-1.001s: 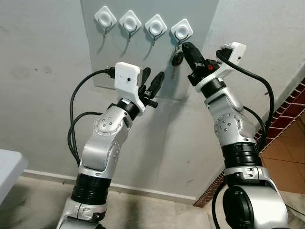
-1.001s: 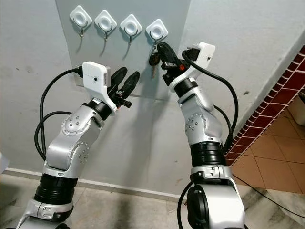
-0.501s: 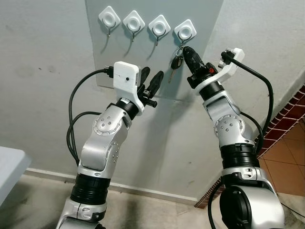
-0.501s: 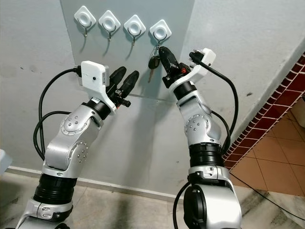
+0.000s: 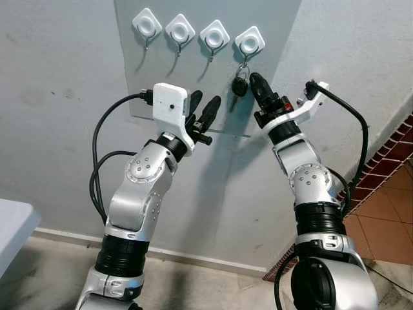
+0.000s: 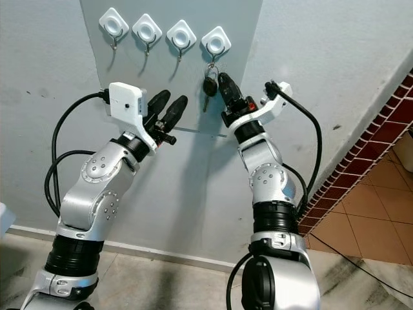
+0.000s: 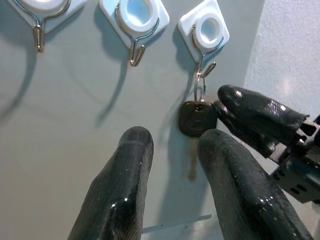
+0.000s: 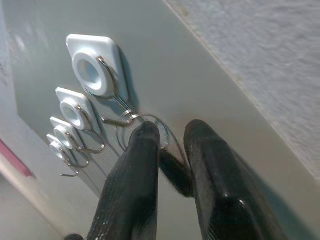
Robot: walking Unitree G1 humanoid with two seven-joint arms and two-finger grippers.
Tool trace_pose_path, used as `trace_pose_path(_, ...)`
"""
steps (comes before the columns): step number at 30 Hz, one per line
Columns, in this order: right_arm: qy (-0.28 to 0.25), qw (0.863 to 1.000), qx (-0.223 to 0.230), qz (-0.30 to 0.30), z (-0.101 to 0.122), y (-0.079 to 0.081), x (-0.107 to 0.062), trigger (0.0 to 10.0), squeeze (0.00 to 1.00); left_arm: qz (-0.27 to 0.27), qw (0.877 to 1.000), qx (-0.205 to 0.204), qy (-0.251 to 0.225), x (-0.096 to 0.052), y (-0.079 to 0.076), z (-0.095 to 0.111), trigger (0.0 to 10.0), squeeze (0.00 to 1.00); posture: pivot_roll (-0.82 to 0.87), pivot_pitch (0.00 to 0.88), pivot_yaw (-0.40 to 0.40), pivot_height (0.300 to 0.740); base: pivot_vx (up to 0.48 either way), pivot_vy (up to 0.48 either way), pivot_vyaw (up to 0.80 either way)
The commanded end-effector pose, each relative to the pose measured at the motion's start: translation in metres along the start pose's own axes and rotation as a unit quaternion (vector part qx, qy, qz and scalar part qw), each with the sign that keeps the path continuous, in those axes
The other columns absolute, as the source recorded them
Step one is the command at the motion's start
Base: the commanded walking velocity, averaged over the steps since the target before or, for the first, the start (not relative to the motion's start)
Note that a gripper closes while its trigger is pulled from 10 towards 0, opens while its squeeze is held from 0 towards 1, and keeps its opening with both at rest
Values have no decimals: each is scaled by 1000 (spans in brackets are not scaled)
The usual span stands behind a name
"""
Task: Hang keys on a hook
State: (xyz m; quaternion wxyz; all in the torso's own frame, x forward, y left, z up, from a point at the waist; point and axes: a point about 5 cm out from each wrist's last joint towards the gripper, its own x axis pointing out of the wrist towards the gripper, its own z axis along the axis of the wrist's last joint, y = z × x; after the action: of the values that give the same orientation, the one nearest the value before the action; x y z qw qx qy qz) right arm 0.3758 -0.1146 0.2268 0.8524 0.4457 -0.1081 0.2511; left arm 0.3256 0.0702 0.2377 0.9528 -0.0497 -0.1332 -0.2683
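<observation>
Grey panel (image 5: 271,39) on the wall carries four white hooks in a row; from my head views the key (image 5: 239,86) hangs by its ring off the rightmost hook (image 5: 249,41). My right gripper (image 5: 257,82) sits just beside the key, tips up near it, fingers close together. My left gripper (image 5: 205,107) is raised lower and to the left, apart from the key, fingers a little spread and holding nothing.

Left wrist view: my two black fingers (image 7: 125,190) are parted with a clear gap, pointing at the panel. Key (image 7: 198,119) dangles from the hook (image 7: 208,34), and my right gripper's tip touches or nearly touches its black head.

Right wrist view: my fingers (image 8: 137,185) narrow, key ring (image 8: 150,125) at the tips, dark key head (image 8: 176,175) between them. I cannot tell if they pinch it.
</observation>
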Motion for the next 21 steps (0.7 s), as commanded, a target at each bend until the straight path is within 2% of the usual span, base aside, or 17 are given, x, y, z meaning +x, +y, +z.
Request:
trace_pose_path(1, -8, 1000, 1, -13, 4, -5, -6, 10000, 1000, -2, 1000, 2, -7, 1, -2, 5, 10000, 0, 128, 0, -85, 740, 0, 0, 0)
trace_pose_path(6, -10, 999, -34, -35, 3, -13, -17, 10000, 1000, 11, 1000, -5, 0, -1, 3, -2, 10000, 0, 126, 0, -80, 740, 0, 0, 0)
trace_pose_path(8, -6, 995, -86, -59, 1, -20, -25, 10000, 1000, 23, 1000, -3, 14, -4, 6, -13, 10000, 0, 126, 0, -80, 740, 0, 0, 0)
trace_pose_path(9, 1, 989, -125, -80, -1, -25, -30, 10000, 1000, 34, 999, 2, 24, -7, 8, -20, 10000, 0, 126, 0, -80, 740, 0, 0, 0)
trace_pose_path(13, 13, 978, -179, -105, -6, -34, -42, 10000, 1000, 56, 998, -16, 40, -13, 12, -33, 10000, 0, 121, 0, -75, 740, 0, 0, 0)
trace_pose_path(14, 18, 973, -198, -112, -9, -40, -51, 10000, 1000, 68, 996, -10, 56, -18, 15, -45, 10000, 0, 112, 0, -68, 740, 0, 0, 0)
trace_pose_path(15, 43, 965, -227, -126, -17, -50, -69, 10000, 1000, 93, 991, 5, 94, -29, 21, -68, 10000, 0, 110, 0, -66, 740, 0, 0, 0)
trace_pose_path(16, 43, 965, -227, -126, -17, -50, -69, 10000, 1000, 93, 991, 5, 94, -29, 21, -68, 10000, 0, 110, 0, -66, 740, 0, 0, 0)
trace_pose_path(21, 107, 940, -271, -180, -39, -82, -112, 10000, 1000, 137, 974, 8, 178, -59, 31, -122, 10000, 0, 95, 0, -57, 740, 0, 0, 0)
